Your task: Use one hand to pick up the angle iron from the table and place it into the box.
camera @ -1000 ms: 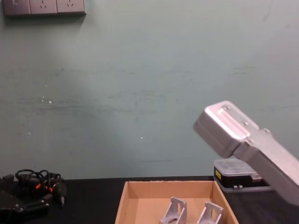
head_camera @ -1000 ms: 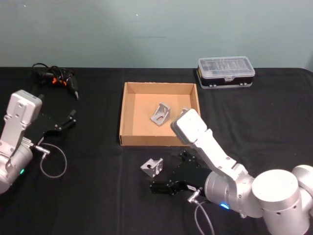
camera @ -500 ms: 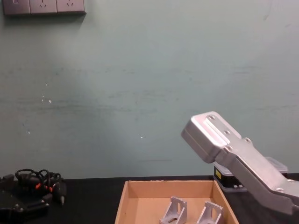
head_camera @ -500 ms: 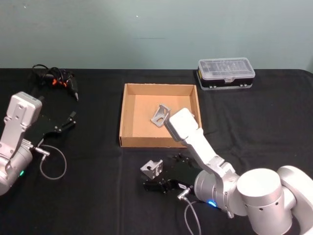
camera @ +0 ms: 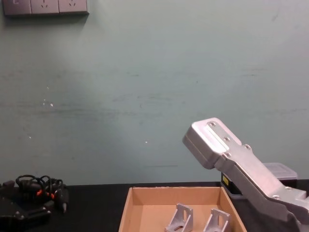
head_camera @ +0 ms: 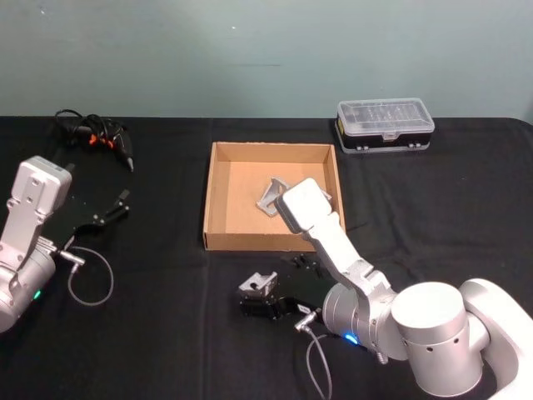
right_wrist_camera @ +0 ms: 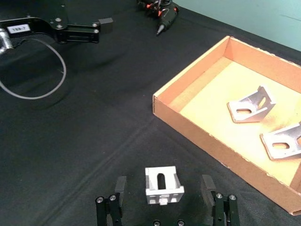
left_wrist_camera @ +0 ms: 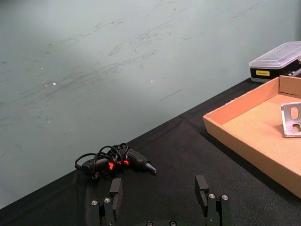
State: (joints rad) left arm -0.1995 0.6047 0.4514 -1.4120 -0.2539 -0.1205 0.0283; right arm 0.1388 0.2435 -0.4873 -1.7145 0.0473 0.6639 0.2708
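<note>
Angle irons (right_wrist_camera: 250, 104): two in box (right_wrist_camera: 211, 148), one between right gripper's (right_wrist_camera: 163, 182) fingers (right_wrist_camera: 120, 184).

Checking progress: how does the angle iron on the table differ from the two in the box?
The lone angle iron sits on the table outside the box; the other two angle irons lie inside it. The right end effector's open fingers flank the lone one, not the other two. All three are silver with slots.

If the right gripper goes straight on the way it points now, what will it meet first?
Probably the angle iron, lying between the open fingers of the right gripper; the box stands farther on.
</note>
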